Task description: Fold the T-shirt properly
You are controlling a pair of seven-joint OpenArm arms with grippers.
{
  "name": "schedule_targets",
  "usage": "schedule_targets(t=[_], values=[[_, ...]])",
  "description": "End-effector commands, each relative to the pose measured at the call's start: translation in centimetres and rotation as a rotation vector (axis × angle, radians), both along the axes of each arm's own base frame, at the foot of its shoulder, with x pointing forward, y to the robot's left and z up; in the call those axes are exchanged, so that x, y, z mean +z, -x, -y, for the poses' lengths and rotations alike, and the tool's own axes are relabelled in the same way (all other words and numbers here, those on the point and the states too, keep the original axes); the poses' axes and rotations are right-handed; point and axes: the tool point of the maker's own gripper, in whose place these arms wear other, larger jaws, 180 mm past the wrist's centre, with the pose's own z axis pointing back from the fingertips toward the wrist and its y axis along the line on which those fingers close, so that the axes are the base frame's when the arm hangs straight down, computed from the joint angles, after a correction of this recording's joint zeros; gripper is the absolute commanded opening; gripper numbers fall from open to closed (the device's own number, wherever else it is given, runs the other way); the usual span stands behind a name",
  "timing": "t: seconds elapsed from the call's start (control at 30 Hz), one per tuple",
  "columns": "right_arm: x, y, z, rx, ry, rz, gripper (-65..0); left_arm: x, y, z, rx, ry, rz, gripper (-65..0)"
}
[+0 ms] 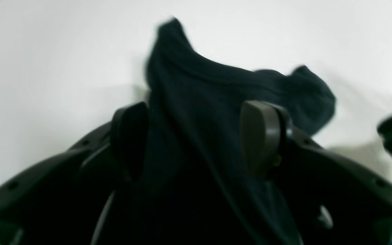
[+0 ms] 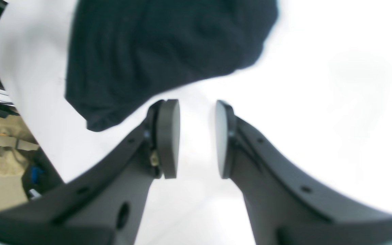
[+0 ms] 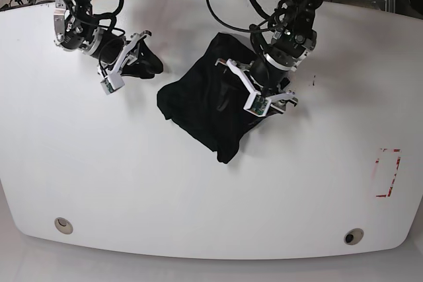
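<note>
Nearest the left wrist camera, the left gripper [image 1: 196,136] fills the lower half of the view with its jaws apart and a ridge of black cloth running between them; the pads [image 1: 260,136] are not pinching that cloth. The cloth is the T-shirt [image 3: 211,97], lying bunched just above the middle of the white table [image 3: 211,216], a rumpled block with a loose tail trailing toward six o'clock. In the base view the left gripper hovers well above the shirt's three o'clock edge. The right gripper [image 2: 197,139] hangs off the shirt's nine o'clock side, jaws narrowly apart and holding nothing, bare table showing between them and the shirt's hem toward eleven o'clock in its own view. The left arm need only move clear; the tail at six o'clock and the wrinkled body need smoothing before any further fold.
</note>
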Motion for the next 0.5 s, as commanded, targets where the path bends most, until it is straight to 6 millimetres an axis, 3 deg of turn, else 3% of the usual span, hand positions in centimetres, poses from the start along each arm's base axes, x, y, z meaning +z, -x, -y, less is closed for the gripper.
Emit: schedule_targets(t=[0.0, 0.1, 0.33, 0.47], values=[[1.9, -1.2, 1.3, -0.038, -0.017, 0.068, -47.4, 1.1, -0.9, 0.1, 0.005, 0.018, 0.044, -24.9], [2.0, -1.3, 2.5, -0.072, -0.006, 0.074, -43.0, 0.9, -1.0, 0.2, 0.002, 0.016, 0.038, -24.9], [2.4, -1.5, 4.3, -0.124, 0.006, 0.086, -19.8, -2.6, -1.2, 0.1, 0.0, -0.005, -0.042, -24.9], [2.4, -1.5, 4.5, -0.128, 0.009, 0.086, -18.7, -5.1, -1.3, -0.4, -0.003, -0.023, -0.081, -25.0]])
